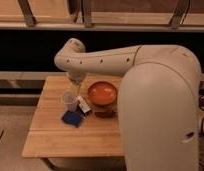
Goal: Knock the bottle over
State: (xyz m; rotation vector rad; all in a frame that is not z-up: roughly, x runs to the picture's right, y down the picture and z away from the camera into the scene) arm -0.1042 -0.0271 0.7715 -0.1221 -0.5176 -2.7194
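My arm reaches in from the right, bends at its elbow (70,56) and points down over the back left of the wooden table (50,135). My gripper (75,82) hangs just behind the clear plastic cup (69,101). A pale narrow shape (77,91) stands right under the gripper, between the cup and the orange bowl (102,93). It may be the bottle, but I cannot tell it apart from the gripper. A small dark white-labelled item (84,106) lies to the right of the cup.
A blue flat object (71,118) lies in front of the cup. A small dark object (105,113) lies in front of the bowl. My white body (160,110) covers the table's right side. A dark wall with a rail runs behind the table.
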